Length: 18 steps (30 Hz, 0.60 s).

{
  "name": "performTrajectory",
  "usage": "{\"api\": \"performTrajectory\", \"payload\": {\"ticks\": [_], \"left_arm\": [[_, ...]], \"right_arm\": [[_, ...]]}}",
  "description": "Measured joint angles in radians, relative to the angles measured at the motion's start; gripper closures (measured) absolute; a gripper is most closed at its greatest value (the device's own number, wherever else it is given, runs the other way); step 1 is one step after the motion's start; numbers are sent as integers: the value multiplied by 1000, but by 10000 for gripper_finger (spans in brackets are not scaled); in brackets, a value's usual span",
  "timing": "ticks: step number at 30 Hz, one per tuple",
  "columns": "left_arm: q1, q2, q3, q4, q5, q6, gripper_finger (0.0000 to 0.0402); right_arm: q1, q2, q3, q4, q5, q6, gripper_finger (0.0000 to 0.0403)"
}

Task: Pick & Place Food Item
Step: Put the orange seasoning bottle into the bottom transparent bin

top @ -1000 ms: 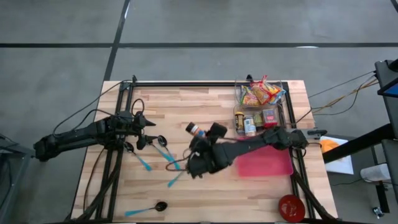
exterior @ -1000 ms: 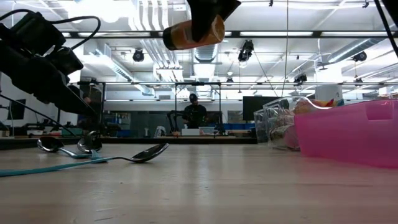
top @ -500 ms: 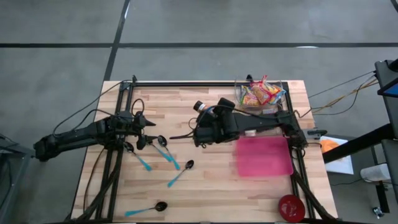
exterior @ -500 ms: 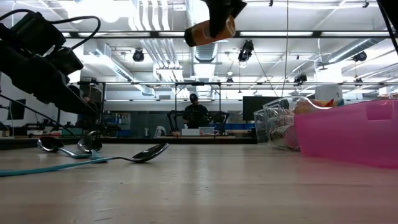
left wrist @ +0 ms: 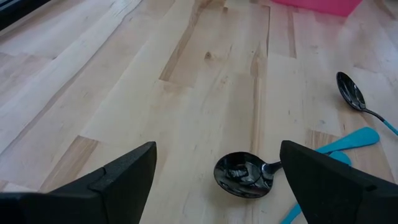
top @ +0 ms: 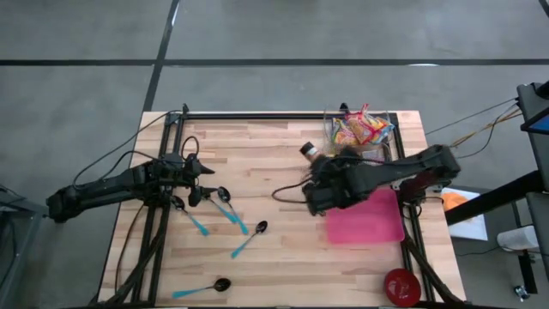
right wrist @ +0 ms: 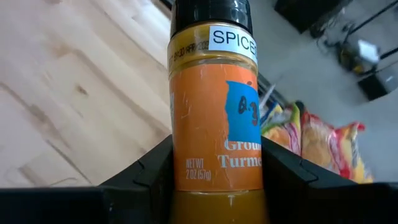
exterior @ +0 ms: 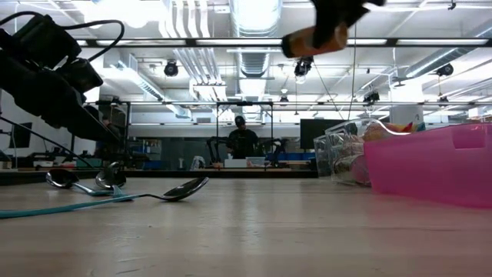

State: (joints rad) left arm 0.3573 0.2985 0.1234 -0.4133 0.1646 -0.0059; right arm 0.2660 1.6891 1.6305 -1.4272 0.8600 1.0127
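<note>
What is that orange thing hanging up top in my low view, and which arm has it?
Observer: It's an orange ground turmeric spice jar with a black cap, clamped in the right end effector.
Operator: Where is it over the table?
Observer: The high view puts it just beside the clear plastic bin of snack packets, near the far edge.
Operator: Is the flat pink plastic tray under it?
Observer: No, the pink tray lies nearer the front, partly under the right arm.
Operator: And the left arm?
Observer: The left end effector is open, low over the metal spoons with blue handles.
</note>
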Motion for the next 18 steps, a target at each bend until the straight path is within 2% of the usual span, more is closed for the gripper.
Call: {"api": "performTrajectory", "payload": {"ticks": [9, 18], "left_arm": [[0, 0, 0, 0, 0, 0, 57], [0, 0, 0, 1, 0, 0, 57]], "right_arm": [[-57, -278, -336, 71, -36, 265, 230], [-209, -405, -595, 329, -148, 230, 230]]}}
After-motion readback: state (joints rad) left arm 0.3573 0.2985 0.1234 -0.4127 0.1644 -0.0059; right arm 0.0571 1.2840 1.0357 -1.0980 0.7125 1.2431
